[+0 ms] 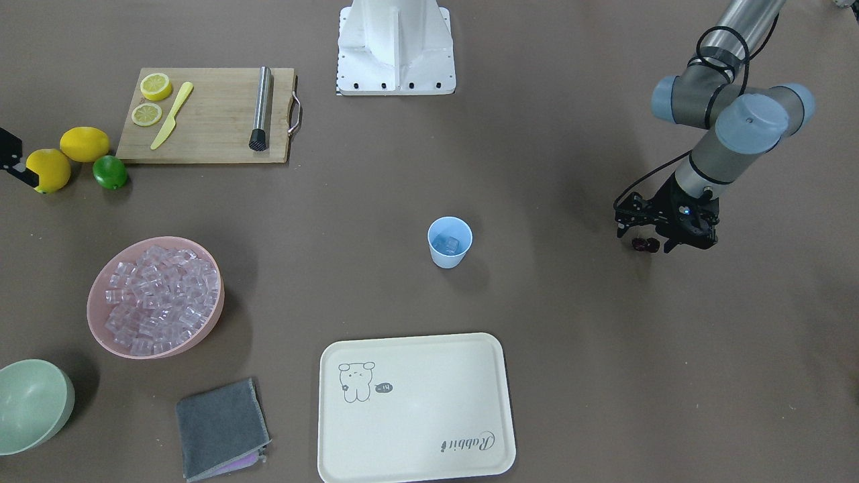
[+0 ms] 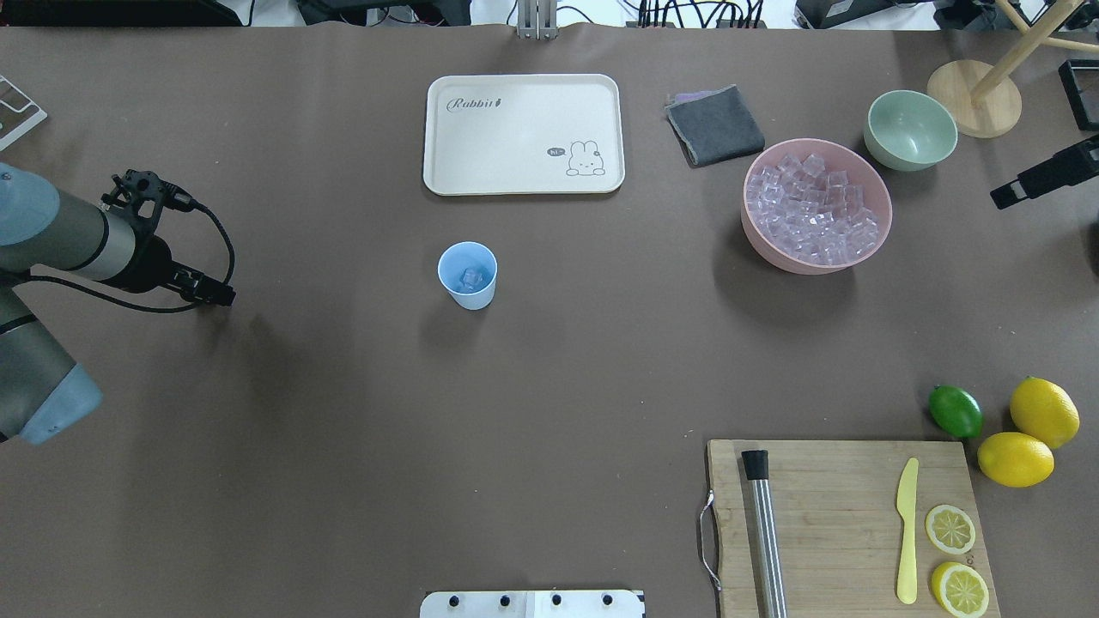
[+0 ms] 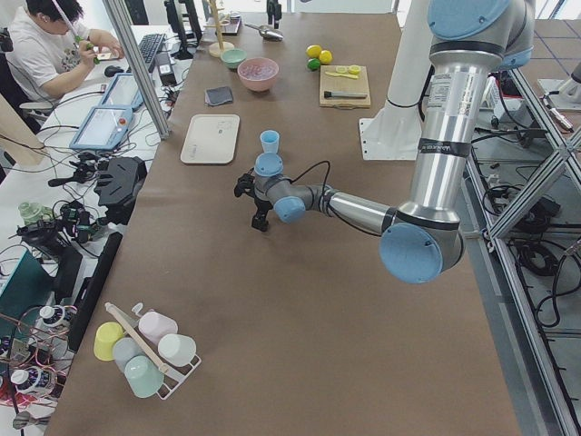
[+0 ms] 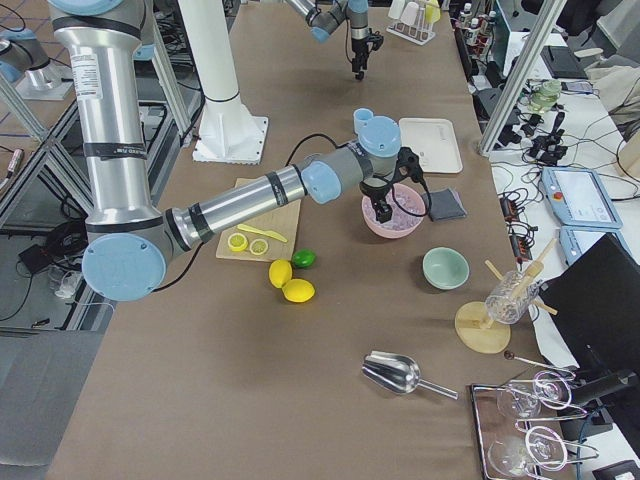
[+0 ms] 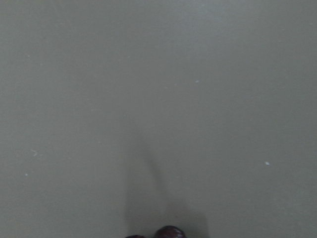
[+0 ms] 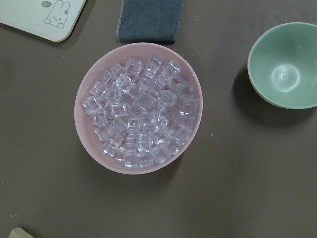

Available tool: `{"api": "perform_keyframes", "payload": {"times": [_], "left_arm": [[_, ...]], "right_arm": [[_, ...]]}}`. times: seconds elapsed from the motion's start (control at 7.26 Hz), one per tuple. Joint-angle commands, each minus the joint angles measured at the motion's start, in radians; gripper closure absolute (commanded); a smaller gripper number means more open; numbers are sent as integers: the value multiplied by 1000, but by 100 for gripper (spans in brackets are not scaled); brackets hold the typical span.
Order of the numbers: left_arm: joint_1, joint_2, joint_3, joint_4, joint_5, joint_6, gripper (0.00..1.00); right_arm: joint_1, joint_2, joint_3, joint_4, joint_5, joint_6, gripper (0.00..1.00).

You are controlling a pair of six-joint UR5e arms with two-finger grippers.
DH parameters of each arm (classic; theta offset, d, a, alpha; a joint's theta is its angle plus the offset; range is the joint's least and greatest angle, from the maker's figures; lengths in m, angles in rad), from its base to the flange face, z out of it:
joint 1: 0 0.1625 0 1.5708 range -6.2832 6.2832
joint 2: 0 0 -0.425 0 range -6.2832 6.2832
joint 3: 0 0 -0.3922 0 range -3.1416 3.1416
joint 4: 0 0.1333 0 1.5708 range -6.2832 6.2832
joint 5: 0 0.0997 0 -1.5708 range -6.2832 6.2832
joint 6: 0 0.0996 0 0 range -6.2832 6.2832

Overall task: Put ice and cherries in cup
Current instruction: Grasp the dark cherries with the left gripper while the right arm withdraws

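The light-blue cup (image 2: 468, 275) stands upright mid-table and holds one ice cube (image 2: 471, 276). It also shows in the front view (image 1: 449, 241). More ice (image 6: 141, 111) fills the pink bowl (image 2: 816, 264). The dark cherries (image 1: 645, 244) lie just below my left gripper (image 1: 654, 240), far to the cup's side and on the table. They show at the bottom edge of the left wrist view (image 5: 166, 232), and the gripper is still wide open, just starting to close. My right gripper (image 2: 1004, 197) hovers beside and above the pink bowl. Its jaws do not show clearly.
A cream tray (image 2: 524, 133), a grey cloth (image 2: 714, 124) and a pale green bowl (image 2: 910, 129) lie along the far side. A cutting board (image 2: 846, 524) with muddler, knife and lemon slices, a lime (image 2: 956, 410) and two lemons (image 2: 1043, 410) sit near right.
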Motion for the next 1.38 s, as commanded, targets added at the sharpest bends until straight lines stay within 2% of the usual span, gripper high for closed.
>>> {"api": "perform_keyframes", "payload": {"times": [0.0,0.14,0.28,0.41,0.55,0.83,0.96,1.1,1.24], "left_arm": [[1,-10,30,-2,26,-4,16],[2,-14,31,-1,26,-5,32],[1,-13,19,4,21,-5,57],[1,-13,16,14,21,-5,90],[1,-11,16,14,20,-5,97],[-1,-7,-13,19,18,-8,100],[-7,-8,-91,98,17,-21,100],[-6,-36,-204,231,14,-86,100],[-7,-151,-253,378,-33,-158,100]], "right_arm": [[19,-44,1,34,17,-29,9],[19,-50,7,36,15,-29,9],[19,-51,7,36,15,-29,9],[17,-50,4,36,8,-29,9],[17,-50,4,36,6,-28,9],[17,-50,4,37,6,-23,9],[16,-50,4,37,6,-20,9],[16,-50,5,37,8,-18,9],[16,-50,-2,49,3,-18,9]]}}
